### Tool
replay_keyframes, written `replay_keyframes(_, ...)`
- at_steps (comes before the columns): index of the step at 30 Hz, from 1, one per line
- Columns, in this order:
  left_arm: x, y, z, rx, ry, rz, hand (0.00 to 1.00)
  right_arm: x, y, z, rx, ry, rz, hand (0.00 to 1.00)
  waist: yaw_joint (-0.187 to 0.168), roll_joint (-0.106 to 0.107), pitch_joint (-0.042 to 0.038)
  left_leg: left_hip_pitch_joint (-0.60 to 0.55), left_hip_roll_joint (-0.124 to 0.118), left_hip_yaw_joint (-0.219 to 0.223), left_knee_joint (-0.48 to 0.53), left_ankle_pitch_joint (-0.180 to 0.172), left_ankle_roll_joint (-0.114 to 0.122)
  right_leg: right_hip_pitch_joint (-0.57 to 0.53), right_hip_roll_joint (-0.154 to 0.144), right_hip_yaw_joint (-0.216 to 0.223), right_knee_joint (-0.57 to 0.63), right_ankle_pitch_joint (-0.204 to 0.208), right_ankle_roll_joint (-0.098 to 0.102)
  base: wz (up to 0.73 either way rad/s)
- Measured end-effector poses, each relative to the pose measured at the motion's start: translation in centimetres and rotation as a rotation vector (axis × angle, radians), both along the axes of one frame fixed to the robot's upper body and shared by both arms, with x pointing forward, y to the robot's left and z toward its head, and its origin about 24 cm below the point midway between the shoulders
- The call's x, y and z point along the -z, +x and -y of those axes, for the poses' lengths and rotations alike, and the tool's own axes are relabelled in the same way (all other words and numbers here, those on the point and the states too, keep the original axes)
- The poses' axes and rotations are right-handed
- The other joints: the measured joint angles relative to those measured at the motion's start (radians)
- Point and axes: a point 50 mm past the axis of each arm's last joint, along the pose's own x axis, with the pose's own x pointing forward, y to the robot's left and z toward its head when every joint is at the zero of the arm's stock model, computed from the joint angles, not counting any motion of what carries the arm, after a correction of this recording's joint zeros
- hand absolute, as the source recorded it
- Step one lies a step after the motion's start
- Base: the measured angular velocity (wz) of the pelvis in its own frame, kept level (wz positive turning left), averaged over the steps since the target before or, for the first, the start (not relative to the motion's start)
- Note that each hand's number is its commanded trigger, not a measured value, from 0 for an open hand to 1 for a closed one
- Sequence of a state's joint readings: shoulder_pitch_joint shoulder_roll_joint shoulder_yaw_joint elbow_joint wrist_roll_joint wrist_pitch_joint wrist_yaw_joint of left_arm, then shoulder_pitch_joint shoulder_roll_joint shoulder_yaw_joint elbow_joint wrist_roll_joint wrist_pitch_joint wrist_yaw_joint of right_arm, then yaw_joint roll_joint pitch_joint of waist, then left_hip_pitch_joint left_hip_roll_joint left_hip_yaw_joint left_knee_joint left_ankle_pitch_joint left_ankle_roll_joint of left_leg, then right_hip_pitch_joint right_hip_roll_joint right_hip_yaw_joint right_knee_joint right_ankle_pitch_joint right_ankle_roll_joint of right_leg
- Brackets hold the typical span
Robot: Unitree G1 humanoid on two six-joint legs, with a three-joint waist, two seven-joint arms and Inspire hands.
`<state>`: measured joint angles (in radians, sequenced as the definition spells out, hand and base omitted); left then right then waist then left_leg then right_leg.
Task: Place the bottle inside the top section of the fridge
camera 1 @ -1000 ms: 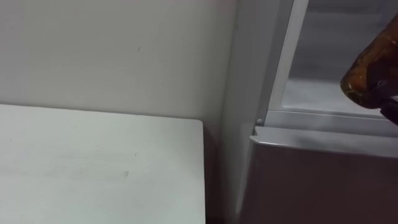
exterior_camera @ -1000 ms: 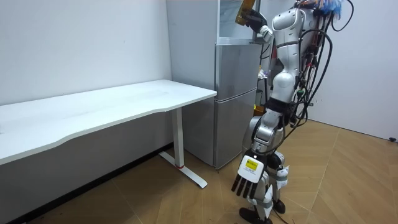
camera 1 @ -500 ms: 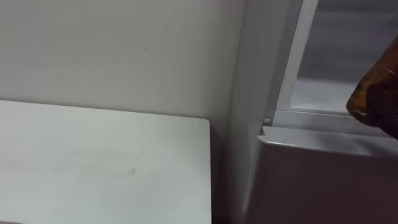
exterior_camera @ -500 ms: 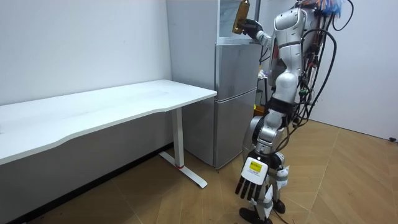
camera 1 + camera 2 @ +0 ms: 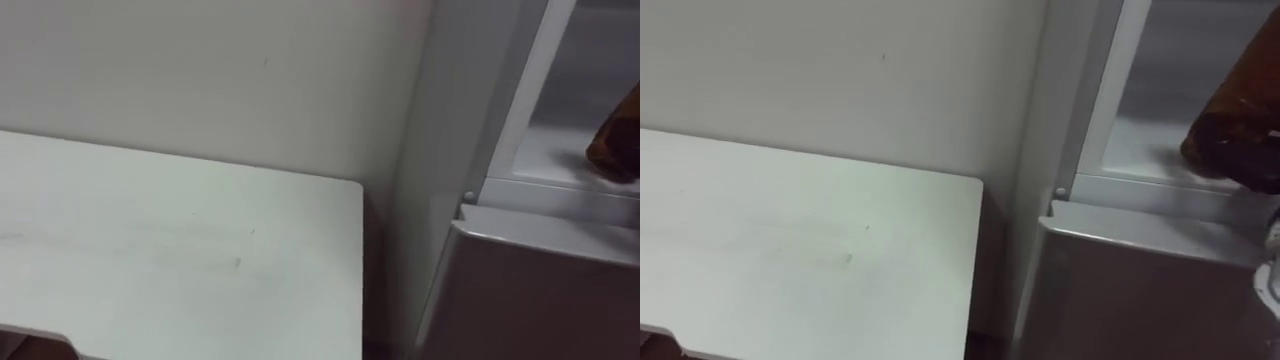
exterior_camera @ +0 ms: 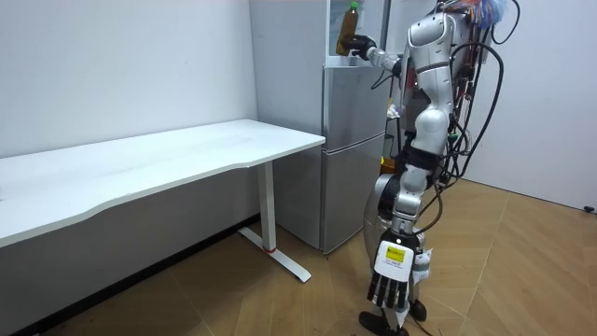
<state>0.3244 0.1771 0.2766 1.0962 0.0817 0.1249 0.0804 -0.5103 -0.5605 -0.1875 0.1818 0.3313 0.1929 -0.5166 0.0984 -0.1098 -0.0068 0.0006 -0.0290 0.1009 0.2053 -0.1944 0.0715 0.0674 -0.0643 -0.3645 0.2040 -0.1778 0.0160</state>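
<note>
The amber bottle (image 6: 349, 19) stands upright in the open upper compartment of the grey fridge (image 6: 354, 140). My right hand (image 6: 364, 45) reaches in at shoulder height and is shut on it low down. In the eye views the bottle's brown lower part (image 5: 1240, 95) shows at the right edge over the white fridge shelf (image 5: 1150, 155), with the dark right hand (image 5: 1242, 152) wrapped round its base. My left hand (image 6: 392, 278) hangs beside my leg, fingers straight, holding nothing. I stand close in front of the fridge.
The fridge's shut lower door (image 5: 1140, 290) is below the shelf. A white table (image 5: 150, 260) stands left of the fridge against the wall, with a narrow gap between them. Wooden floor lies behind me.
My right hand has carried the bottle further into the upper compartment and tipped it from slanted to upright. The eye view has shifted. The left hand has swung slightly.
</note>
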Motion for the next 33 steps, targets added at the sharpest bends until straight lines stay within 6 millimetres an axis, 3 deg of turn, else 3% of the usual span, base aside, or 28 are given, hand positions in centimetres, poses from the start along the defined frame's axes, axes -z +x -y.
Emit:
replay_keyframes(5,-0.1,-0.2,-0.3,-0.001,-0.007,-0.012,0.0,0.1,1.4,0.4,0.014,0.044,-0.046,1.0,0.021,-0.013,-0.0082,0.0,-0.002,-0.019,0.002,0.0,0.0,0.008,0.0,-0.004,-0.001,0.0,0.0,0.1)
replay_keyframes(8,-0.1,-0.6,-0.3,-0.006,-0.016,-0.026,0.0,0.9,1.9,0.3,0.02,0.026,-0.098,1.0,0.034,-0.014,-0.0079,0.011,-0.002,-0.027,0.003,0.0,0.0,0.021,0.001,0.004,-0.002,0.0,0.0,0.09)
replay_keyframes(16,-0.4,-1.4,-0.6,-0.019,0.005,-0.043,0.0,0.7,1.9,0.8,0.022,0.011,-0.114,1.0,0.049,-0.01,-0.0018,-0.013,-0.003,-0.048,0.017,0.0,-0.002,0.017,0.003,0.005,-0.004,0.0,0.0,0.07)
replay_keyframes(21,-0.8,-2.4,-1.3,-0.025,0.048,-0.081,0.0,1.0,1.9,1.2,0.04,-0.009,-0.139,1.0,0.057,-0.011,-0.0021,-0.018,-0.002,-0.051,0.023,0.002,-0.006,0.017,0.005,-0.004,-0.005,0.0,0.0,0.02)
replay_keyframes(33,-1.4,-0.4,-2.4,0.005,0.086,-0.022,0.0,2.2,1.8,2.9,0.077,0.072,-0.135,1.0,0.07,-0.005,-0.0026,-0.105,0.001,-0.09,0.105,-0.006,-0.011,-0.015,0.007,-0.059,-0.001,0.004,-0.007,0.1)
